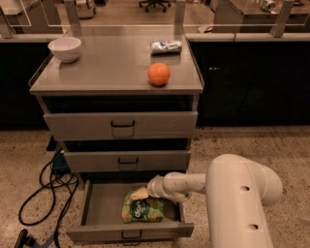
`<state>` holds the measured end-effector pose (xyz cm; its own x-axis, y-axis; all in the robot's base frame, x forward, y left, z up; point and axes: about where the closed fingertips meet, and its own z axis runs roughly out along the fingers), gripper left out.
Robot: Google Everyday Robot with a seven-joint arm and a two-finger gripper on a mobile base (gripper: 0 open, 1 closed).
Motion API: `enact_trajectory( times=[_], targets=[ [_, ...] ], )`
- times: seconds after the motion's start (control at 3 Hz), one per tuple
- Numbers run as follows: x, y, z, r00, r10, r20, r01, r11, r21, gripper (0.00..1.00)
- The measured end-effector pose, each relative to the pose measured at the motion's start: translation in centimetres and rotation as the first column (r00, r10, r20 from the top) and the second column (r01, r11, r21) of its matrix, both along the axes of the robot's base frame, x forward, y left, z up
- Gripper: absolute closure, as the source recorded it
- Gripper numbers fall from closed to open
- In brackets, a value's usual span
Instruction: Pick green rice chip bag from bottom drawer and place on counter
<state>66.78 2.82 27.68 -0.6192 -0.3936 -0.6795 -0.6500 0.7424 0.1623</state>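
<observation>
Dim overhead light; claw (pixel 141 193) in shaded bottom drawer (pixel 99 210)

Dim lab room with a speckled floor

A speckled terrazzo floor (pixel 242 140) fills the lower frame, with black cables (pixel 41 193) looped at lower left. Dark cabinet fronts (pixel 252 82) stand under a long back worktop (pixel 242 35) across the top, and an office chair base (pixel 155 4) shows at top centre. The gripper (pixel 140 193) sits at lower centre.
</observation>
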Motion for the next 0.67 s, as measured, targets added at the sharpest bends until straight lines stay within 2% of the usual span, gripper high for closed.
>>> enact_trajectory(
  times=[0.33, 0.67],
  targets=[
    [2.95, 0.31, 1.11, 0.9933, 0.113, 0.025, -0.111, 0.993, -0.051, 0.0],
    [2.83, 0.32, 0.85, 0.9933, 0.113, 0.025, -0.111, 0.993, -0.051, 0.0]
  ],
)
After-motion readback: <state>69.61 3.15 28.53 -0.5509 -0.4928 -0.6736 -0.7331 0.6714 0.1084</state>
